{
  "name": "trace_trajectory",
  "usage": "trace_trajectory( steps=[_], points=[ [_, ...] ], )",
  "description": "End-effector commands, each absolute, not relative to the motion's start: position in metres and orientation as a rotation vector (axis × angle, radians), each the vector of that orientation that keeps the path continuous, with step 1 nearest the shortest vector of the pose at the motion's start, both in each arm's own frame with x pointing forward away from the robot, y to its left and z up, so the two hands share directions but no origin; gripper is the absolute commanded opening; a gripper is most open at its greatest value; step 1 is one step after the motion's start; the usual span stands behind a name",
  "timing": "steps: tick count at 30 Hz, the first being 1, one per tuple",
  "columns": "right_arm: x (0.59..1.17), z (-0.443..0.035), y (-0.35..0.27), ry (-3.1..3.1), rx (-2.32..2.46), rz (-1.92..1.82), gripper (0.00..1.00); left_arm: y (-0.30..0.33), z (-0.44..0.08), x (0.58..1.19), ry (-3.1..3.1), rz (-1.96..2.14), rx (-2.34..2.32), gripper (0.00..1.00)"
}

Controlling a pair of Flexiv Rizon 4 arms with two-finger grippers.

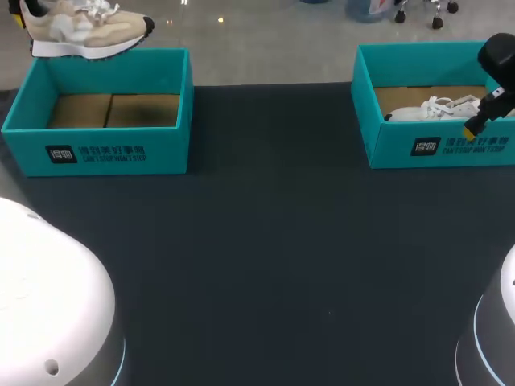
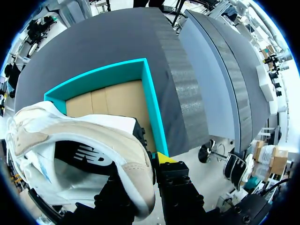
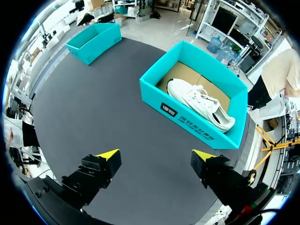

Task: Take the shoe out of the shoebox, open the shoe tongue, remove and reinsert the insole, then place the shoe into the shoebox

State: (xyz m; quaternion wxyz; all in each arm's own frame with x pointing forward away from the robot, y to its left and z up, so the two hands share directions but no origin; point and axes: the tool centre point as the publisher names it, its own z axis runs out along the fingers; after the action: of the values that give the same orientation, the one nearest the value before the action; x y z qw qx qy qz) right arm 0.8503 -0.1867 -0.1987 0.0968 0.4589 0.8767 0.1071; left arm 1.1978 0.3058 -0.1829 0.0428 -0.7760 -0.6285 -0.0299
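Observation:
A beige and white sneaker (image 1: 84, 30) hangs in the air above the far wall of the left teal shoebox (image 1: 121, 153), whose cardboard floor is bare. My left gripper (image 1: 20, 14) is shut on the sneaker's heel collar. In the left wrist view the sneaker (image 2: 79, 140) fills the space at the gripper (image 2: 138, 171), hiding one fingertip, with the teal box (image 2: 150, 108) below. A white sneaker (image 1: 438, 108) lies in the right teal shoebox (image 1: 402, 149). My right gripper (image 1: 473, 129) hovers open over the table just short of that box's near wall; its wrist view shows the gripper (image 3: 155, 154) short of the white sneaker (image 3: 199, 103).
Dark table surface (image 1: 265, 241) stretches between and in front of the two boxes. The arms' white bases sit at the near left (image 1: 48, 305) and near right (image 1: 495, 330) corners.

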Motion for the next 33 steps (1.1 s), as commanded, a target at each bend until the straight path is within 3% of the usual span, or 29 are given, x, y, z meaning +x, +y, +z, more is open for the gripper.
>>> trace_trajectory(
  steps=[1,33],
  points=[
    [0.851,-0.199,-0.187,2.597,1.359,0.318,1.0,0.305,-0.181,1.193,-1.923,-0.102,-2.377,0.0],
    [0.851,-0.199,-0.187,2.597,1.359,0.318,1.0,0.178,-0.155,1.058,-2.01,-0.411,-2.346,0.0]
  ],
)
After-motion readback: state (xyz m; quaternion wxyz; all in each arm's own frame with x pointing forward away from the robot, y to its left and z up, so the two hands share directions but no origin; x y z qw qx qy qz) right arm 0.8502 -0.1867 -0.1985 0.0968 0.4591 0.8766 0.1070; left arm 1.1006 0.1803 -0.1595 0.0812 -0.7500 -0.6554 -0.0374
